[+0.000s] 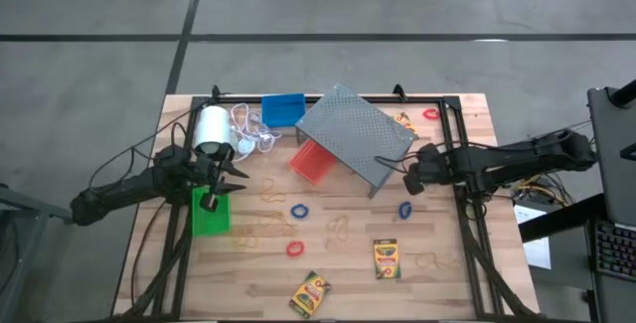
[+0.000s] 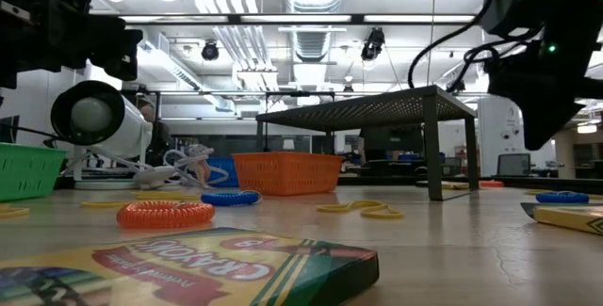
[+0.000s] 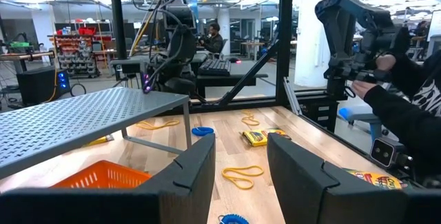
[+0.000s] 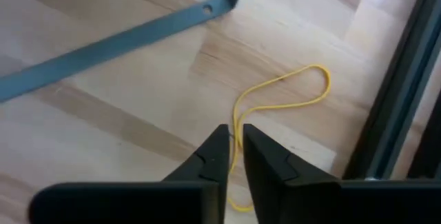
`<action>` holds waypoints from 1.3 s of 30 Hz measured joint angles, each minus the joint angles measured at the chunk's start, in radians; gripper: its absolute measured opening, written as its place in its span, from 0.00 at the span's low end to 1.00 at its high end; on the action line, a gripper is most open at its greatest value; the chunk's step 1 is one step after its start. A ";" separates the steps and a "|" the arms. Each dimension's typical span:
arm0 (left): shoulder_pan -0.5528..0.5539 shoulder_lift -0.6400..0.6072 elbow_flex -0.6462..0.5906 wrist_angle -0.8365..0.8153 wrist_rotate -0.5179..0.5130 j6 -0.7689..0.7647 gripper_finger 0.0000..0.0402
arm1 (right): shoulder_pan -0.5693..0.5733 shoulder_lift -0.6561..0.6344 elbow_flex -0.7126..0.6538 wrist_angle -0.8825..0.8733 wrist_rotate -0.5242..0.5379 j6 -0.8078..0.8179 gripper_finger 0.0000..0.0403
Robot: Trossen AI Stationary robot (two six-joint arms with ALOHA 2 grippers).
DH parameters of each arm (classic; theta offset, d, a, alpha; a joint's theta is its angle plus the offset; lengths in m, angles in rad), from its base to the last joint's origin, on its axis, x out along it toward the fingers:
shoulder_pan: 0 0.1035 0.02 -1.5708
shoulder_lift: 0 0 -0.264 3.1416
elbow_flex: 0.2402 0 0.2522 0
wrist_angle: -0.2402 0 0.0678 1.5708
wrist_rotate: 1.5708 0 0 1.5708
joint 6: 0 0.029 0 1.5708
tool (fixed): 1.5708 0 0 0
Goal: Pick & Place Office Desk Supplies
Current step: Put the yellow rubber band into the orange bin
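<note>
We've got the right tool (image 4: 234,156) low over the worktop (image 1: 437,283), by the front leg of the grey rack (image 1: 355,134), its two tips parted only a sliver with a yellow rubber band (image 4: 279,107) running between them. Whether the band is really caught, we can't tell. The risk as we see it: a loop this thin and limp could slide out of so narrow a gap on a lift, or snag on the rack's foot bar (image 4: 117,41) just beside it. That arm reaches in flat from the right edge, wrist tipped downward. Over on the left, the other tool (image 3: 238,176) hangs above the green bin (image 1: 210,212), fingers apart and empty, pointing level across the worktop. The rest waits: two crayon boxes (image 1: 386,257) near the front edge, blue ring (image 1: 299,210) and red ring (image 1: 294,249) mid-worktop, orange bin (image 1: 312,160) half under the rack, blue bin (image 1: 282,109) at the back.
</note>
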 joint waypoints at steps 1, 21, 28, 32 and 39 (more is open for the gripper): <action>0.000 0.000 0.000 0.000 0.000 0.000 0.33 | 0.000 0.015 -0.003 -0.002 0.002 0.017 0.16; 0.000 0.000 0.000 0.000 0.000 0.000 0.33 | 0.000 0.113 -0.152 0.174 0.048 0.072 0.34; 0.000 0.000 0.000 0.000 0.000 0.000 0.33 | 0.000 0.110 -0.204 0.258 0.049 0.072 0.33; 0.000 0.000 0.000 0.000 0.000 0.000 0.33 | 0.001 0.106 -0.230 0.291 0.053 0.068 0.33; 0.000 0.000 0.000 0.000 0.000 0.000 0.33 | 0.001 0.104 -0.253 0.313 0.056 0.092 0.32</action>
